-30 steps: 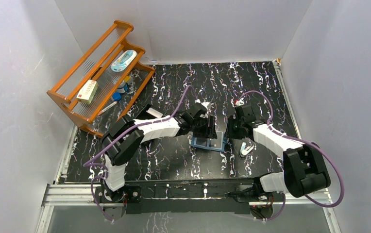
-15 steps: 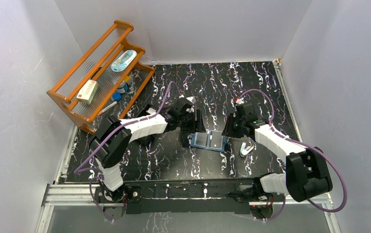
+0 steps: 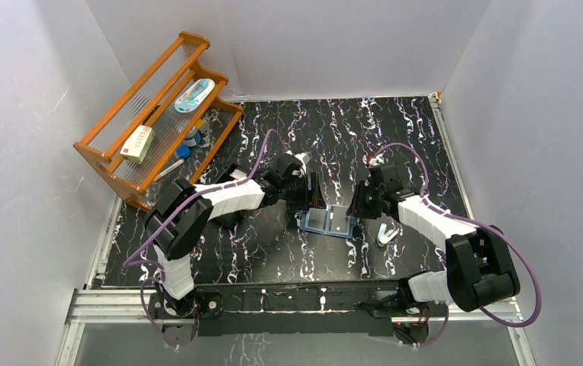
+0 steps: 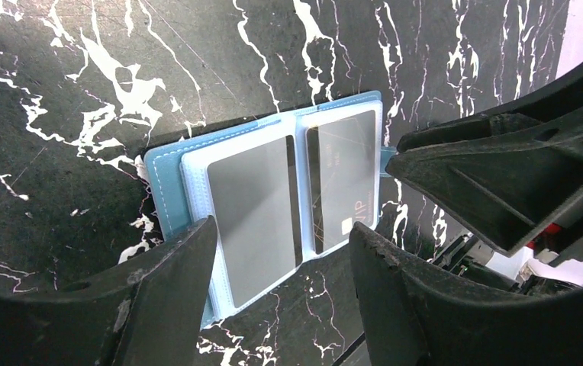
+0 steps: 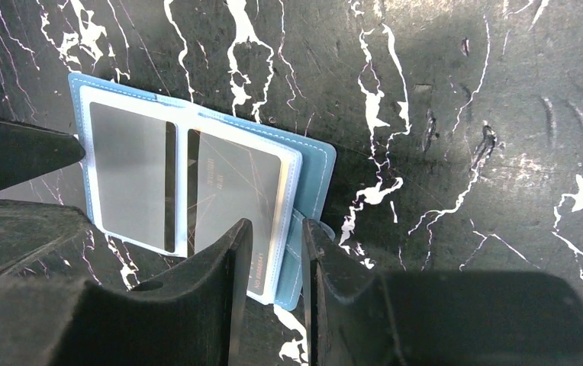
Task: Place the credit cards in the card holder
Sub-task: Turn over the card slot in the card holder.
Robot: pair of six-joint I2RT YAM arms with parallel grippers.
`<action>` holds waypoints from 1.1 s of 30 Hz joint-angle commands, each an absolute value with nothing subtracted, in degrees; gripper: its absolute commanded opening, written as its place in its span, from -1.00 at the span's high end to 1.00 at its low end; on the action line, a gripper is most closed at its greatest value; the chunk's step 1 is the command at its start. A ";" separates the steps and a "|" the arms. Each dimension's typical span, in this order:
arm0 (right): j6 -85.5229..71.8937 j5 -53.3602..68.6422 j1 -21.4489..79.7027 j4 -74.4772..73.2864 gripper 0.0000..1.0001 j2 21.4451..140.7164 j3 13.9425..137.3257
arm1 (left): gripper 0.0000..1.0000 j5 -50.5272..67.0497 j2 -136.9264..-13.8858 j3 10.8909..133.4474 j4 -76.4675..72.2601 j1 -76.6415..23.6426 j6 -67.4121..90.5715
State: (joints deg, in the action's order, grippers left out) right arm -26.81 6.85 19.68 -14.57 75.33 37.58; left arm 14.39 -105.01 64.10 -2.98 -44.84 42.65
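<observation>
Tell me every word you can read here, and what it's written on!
"VIP": it seems to read so on the dark card in the right pocket of the card holder.
Other small print on that card: too faint to read.
On the grey card: no text shows.
On the white-and-red box on the wooden rack: print too small to read.

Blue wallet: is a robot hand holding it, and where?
No: right fingers are part open over the teal-blue book-like wallet's right cover edge; left fingers hold nothing.
</observation>
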 commanded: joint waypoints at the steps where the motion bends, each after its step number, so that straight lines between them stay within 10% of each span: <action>1: -26.67 7.69 20.03 -11.88 0.23 75.30 36.90 | -0.25 15.82 -105.88 64.60 -3.53 -44.65 42.46; 33: -26.98 8.09 20.03 -9.50 0.23 77.15 34.58 | -0.26 21.81 -105.69 62.03 -10.34 -44.65 47.50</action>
State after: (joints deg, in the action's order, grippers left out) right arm -26.81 7.68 19.68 -11.29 76.71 35.11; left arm 17.78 -107.35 62.92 -6.61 -44.80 45.25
